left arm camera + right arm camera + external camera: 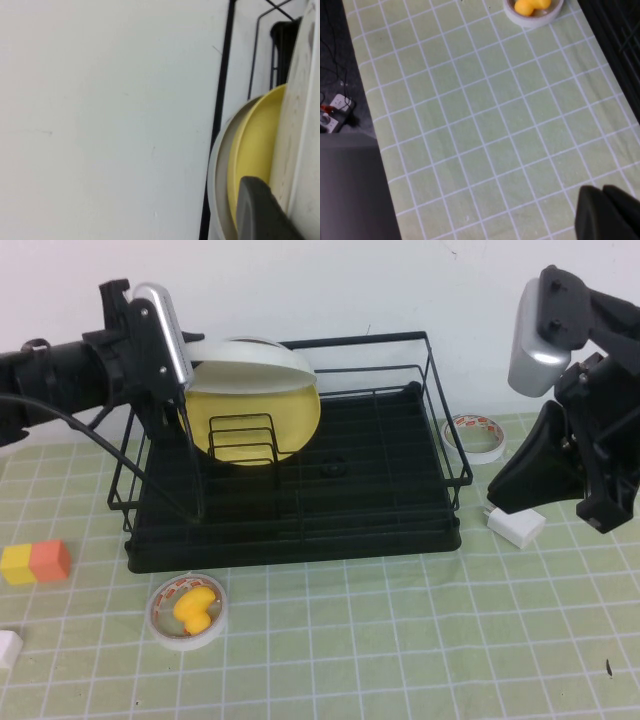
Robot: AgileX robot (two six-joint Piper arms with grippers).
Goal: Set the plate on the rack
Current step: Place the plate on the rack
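Observation:
The white plate is held tilted over the back left part of the black wire rack. It is just above and in front of a yellow plate that stands upright in the wire dividers. My left gripper is shut on the white plate's left edge. In the left wrist view a grey finger presses against the white plate, with the yellow plate right behind it. My right gripper hangs shut and empty to the right of the rack, its fingertips together above the mat.
A tape roll holding a yellow toy lies in front of the rack and also shows in the right wrist view. Another tape roll and a white charger lie right of the rack. Yellow and orange blocks lie at the left.

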